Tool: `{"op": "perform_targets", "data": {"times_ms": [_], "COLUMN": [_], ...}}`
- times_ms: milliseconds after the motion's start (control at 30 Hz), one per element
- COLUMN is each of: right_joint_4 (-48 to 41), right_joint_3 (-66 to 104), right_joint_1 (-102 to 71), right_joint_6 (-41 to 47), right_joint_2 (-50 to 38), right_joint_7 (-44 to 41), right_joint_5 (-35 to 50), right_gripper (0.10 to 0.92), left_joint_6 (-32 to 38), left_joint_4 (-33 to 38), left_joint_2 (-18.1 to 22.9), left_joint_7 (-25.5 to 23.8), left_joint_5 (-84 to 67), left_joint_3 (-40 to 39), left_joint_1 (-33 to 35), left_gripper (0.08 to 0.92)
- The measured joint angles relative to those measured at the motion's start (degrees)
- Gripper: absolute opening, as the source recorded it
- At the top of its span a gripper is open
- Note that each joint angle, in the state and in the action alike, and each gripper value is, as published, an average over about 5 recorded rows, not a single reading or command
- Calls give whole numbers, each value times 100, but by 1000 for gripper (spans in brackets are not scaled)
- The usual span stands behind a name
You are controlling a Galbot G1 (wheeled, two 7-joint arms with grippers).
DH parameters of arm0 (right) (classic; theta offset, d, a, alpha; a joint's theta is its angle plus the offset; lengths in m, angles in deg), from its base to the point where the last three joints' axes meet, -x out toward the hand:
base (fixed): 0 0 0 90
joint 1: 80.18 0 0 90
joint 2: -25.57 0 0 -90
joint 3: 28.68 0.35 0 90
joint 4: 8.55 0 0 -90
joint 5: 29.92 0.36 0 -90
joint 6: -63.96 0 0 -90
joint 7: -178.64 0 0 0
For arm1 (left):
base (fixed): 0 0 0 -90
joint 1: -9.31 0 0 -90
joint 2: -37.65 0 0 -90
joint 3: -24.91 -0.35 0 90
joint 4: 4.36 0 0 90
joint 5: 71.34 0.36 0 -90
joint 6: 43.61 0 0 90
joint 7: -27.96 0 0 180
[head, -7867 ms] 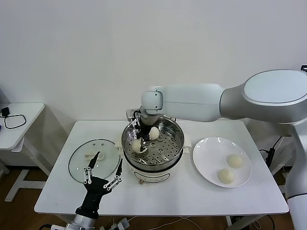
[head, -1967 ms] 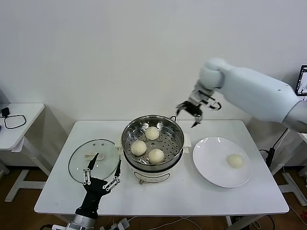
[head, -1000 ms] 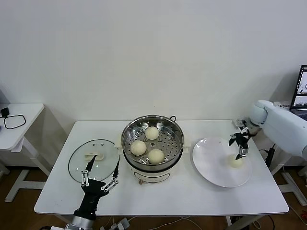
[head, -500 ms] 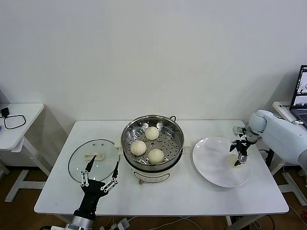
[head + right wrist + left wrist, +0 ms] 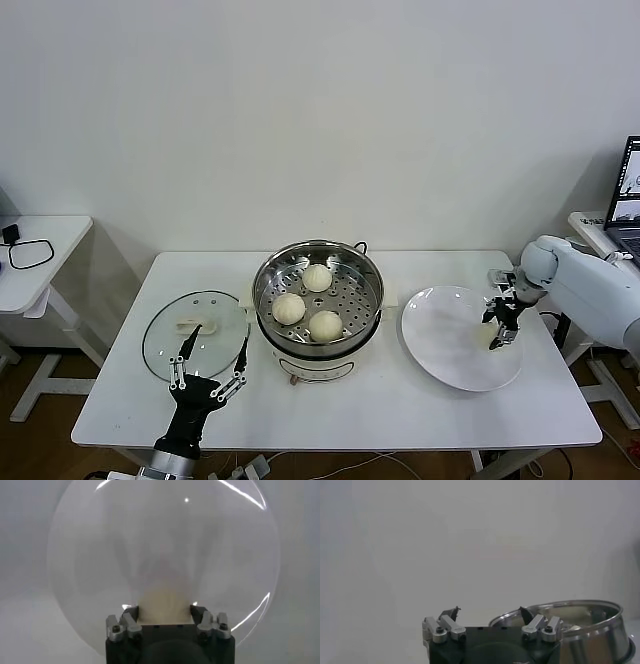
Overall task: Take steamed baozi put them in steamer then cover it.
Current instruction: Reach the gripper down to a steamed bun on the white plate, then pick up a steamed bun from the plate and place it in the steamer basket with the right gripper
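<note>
Your right gripper (image 5: pixel 499 326) was closing on the last baozi (image 5: pixel 161 604) on the plate (image 5: pixel 440 335) | left gripper (image 5: pixel 207 372) spread, parked beside cover (image 5: pixel 195 333) | three buns (image 5: pixel 289 307) sat in steamer (image 5: pixel 318 300).

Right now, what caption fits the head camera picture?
Right gripper closes on the last baozi on the plate; three wait in the steamer.

Steamer (image 5: pixel 318 300): polished stainless steel, mirror-bright, perforated metal tray; base matt white plastic. Cover (image 5: pixel 196 334): clear glass, metal rim, cream plastic handle. Plate (image 5: pixel 440 340): glossy white, smooth. Steamed baozi (image 5: pixel 289 308): matt, soft-looking dough. Table (image 5: pixel 340 415): smooth matt white.
</note>
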Motion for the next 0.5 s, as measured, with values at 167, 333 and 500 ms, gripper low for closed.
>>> {"op": "perform_targets", "data": {"times_ms": [167,333,500], "right_joint_4": [118,374,763], "right_joint_3": [-94,-373,-877], "right_joint_1": [174,598,1307], "right_joint_6": [8,63,191], "right_joint_2": [-71,-81,38], "right_joint_7": [-97,-319,-588], "right_joint_5": [77,270,653], "right_gripper": [679,679,679], "left_joint_6": [0,1,1], "left_joint_4": [24,55,89], "left_joint_2": [-30,-69,-117], "left_joint_7": [1,2,3], "left_joint_5": [-4,-12,-27], "left_joint_3": [-33,-71,-88], "left_joint_1": [-22,-52,-80], "left_gripper": [823,823,823]}}
